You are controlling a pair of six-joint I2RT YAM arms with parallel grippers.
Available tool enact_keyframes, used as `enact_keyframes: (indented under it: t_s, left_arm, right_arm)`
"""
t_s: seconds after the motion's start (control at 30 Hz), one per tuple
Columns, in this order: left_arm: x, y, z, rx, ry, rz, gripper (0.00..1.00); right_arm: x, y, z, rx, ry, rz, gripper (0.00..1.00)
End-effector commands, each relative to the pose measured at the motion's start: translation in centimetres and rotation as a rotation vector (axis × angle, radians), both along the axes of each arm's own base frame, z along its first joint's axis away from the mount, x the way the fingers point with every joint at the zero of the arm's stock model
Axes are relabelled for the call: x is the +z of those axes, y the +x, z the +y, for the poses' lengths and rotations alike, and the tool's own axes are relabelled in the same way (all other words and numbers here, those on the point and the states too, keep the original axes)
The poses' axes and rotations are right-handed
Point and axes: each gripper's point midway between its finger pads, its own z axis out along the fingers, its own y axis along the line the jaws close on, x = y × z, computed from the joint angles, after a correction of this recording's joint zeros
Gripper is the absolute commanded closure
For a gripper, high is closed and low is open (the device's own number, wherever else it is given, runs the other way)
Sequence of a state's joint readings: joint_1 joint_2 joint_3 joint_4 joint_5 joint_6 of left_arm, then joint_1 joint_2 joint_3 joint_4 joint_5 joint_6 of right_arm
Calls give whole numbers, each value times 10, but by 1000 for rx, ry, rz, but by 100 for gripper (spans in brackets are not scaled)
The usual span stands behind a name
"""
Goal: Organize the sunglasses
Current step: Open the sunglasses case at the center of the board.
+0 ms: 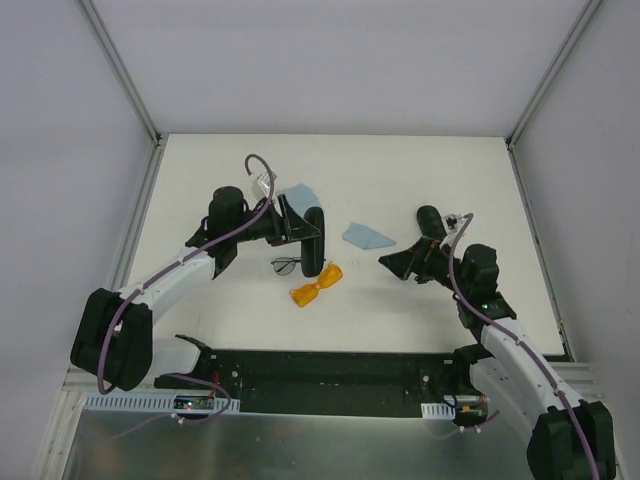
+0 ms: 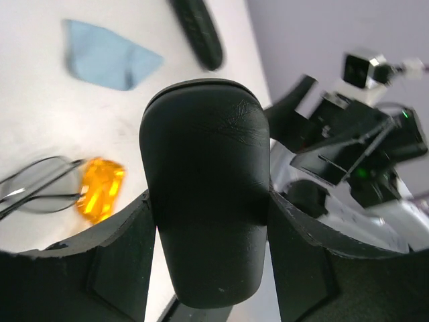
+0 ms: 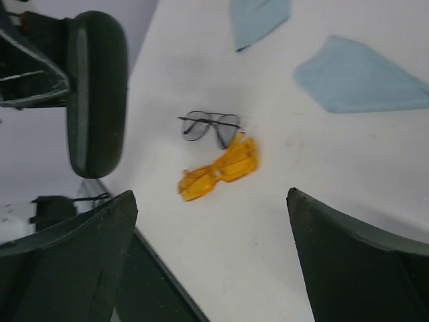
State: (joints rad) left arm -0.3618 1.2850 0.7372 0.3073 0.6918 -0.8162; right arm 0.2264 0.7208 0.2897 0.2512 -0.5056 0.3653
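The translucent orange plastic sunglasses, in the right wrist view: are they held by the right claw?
No, the translucent orange plastic sunglasses lie on the white table, ahead of the open right claw.

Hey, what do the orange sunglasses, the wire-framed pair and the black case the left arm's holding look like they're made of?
Orange sunglasses: translucent plastic, probably; frame and lenses glow one amber colour. Wire-framed pair: thin dark metal wire, seemingly, with pale grey-tinted lenses, glass or plastic unclear. Black case: matte leather-like or rubbery skin; fine creases show on its face.
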Motion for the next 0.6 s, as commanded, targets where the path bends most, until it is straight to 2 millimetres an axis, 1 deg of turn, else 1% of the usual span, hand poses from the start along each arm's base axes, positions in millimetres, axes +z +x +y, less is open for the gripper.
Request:
enact_keyframes:
  t_s: [0.0, 0.07, 0.13, 0.23, 0.27, 0.4, 0.53, 0.57]
  left_arm:
    - [82, -42, -33, -270, -250, -290, 63]
    - [99, -58, -47, -343, -279, -357, 62]
    - [110, -69, -59, -371, -286, -401, 62]
    - [122, -72, -67, -367, -303, -420, 61]
    - [126, -76, -71, -384, -316, -431, 61]
    - [149, -95, -80, -441, -404, -480, 60]
    - [163, -100, -83, -450, -448, -484, 60]
    - [164, -101, -85, -453, -453, -480, 60]
  right_arm:
    - [99, -32, 53, 363, 258, -174, 4]
    - [118, -43, 63, 435, 296, -192, 4]
    - [131, -52, 71, 485, 302, -210, 4]
    - [147, -68, 81, 559, 297, -265, 4]
    - [152, -73, 83, 576, 296, -278, 4]
    - [161, -80, 87, 601, 294, -288, 4]
    - [165, -88, 88, 620, 291, -318, 4]
    - [165, -92, 89, 631, 286, -329, 4]
